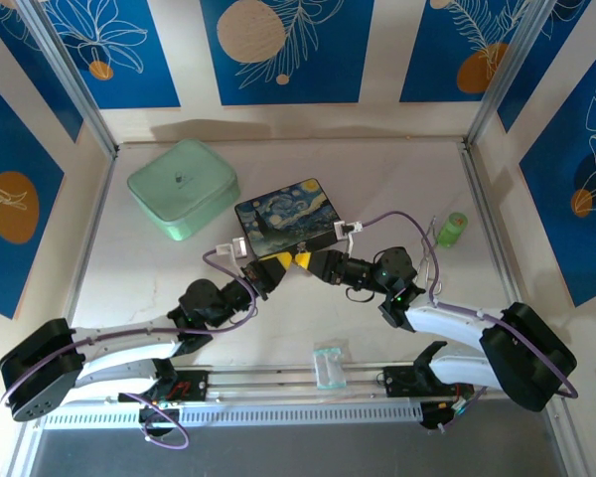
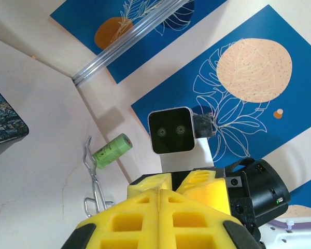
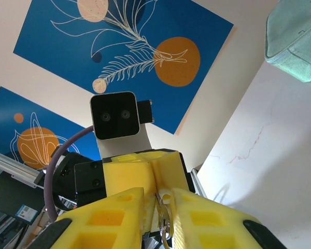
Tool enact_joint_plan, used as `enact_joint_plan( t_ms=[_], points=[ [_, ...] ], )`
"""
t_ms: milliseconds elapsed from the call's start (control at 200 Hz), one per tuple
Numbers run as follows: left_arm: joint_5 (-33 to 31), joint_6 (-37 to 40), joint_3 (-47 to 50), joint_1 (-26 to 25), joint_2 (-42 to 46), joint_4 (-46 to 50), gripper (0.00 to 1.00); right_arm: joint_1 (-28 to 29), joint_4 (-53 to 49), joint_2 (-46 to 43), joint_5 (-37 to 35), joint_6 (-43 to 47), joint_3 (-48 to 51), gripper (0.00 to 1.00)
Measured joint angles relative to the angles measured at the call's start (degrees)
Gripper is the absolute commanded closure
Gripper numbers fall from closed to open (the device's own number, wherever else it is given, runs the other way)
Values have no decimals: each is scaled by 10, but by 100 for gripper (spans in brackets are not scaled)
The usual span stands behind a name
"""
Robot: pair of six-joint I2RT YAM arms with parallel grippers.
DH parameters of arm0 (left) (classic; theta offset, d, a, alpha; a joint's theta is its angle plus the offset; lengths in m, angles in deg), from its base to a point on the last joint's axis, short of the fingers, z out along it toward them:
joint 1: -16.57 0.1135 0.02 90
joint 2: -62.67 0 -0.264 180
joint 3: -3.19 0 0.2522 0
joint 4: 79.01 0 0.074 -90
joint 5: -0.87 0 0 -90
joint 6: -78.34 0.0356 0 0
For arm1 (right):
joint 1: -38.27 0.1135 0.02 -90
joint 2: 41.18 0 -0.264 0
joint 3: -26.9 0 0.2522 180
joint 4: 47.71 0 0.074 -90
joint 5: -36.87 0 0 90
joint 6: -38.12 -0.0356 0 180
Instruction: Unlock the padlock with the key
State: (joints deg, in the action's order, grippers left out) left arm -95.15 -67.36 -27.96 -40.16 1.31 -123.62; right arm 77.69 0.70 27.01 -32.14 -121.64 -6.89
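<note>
Your two grippers meet tip to tip above the table (image 1: 377, 179), just in front of the starry-night tin (image 1: 288, 214). The left gripper (image 2: 158, 193) has its yellow fingers pressed flat together, with no gap along the seam. The right gripper (image 3: 158, 194) is pinching the small brass padlock, though little of it sticks out. The key is hidden; my guess is that it sits in the left grip, behind the pads, right where the tips touch. That is your main risk: you are lining up a tiny blade with a keyhole you cannot see, and a slight angle error will drive the key against the lock body rather than into it. Keep pushing like that and the key can pivot or slide between the soft pads, or the lock can twist out of the right grip and drop. A piece that small, lying flat on the table near the clear packet (image 1: 330, 364), would be hard to pick up again. Ease in slowly, and back off if you see anything tilt.
</note>
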Motion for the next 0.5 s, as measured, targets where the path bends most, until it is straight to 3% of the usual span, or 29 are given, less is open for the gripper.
enact_joint_plan(
  t_ms=[250, 500],
  points=[
    [-4, -2, 0, 0, 0, 0, 100, 0, 5, 8, 1, -5, 0, 82],
    [-9, -11, 1, 0, 0, 0, 100, -3, 4, 12, 9, -15, 0, 96]
  ],
)
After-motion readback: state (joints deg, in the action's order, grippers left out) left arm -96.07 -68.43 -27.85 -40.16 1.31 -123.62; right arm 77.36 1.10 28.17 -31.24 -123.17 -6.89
